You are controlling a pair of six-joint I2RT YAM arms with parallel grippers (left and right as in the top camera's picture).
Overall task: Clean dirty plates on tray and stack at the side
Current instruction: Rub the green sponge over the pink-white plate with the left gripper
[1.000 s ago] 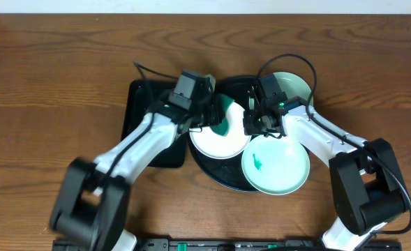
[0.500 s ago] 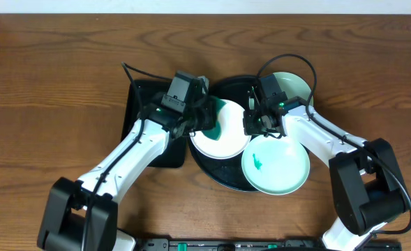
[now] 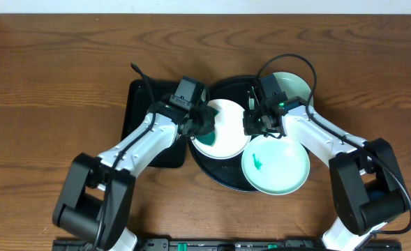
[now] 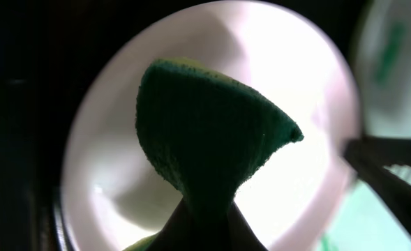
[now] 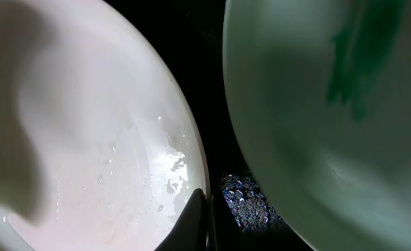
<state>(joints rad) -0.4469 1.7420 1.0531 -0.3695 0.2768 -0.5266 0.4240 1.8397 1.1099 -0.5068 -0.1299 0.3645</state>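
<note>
TEXT: none you can read | LABELS, BRANDS: none legible to you | NUMBERS, SIGNS: none | VIEWS: you get the same result from the overhead and both wrist cameras

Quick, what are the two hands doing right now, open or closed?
Left hand: closed on the green sponge, over the white plate.
Right hand: closed, tips at the white plate's rim.
</note>
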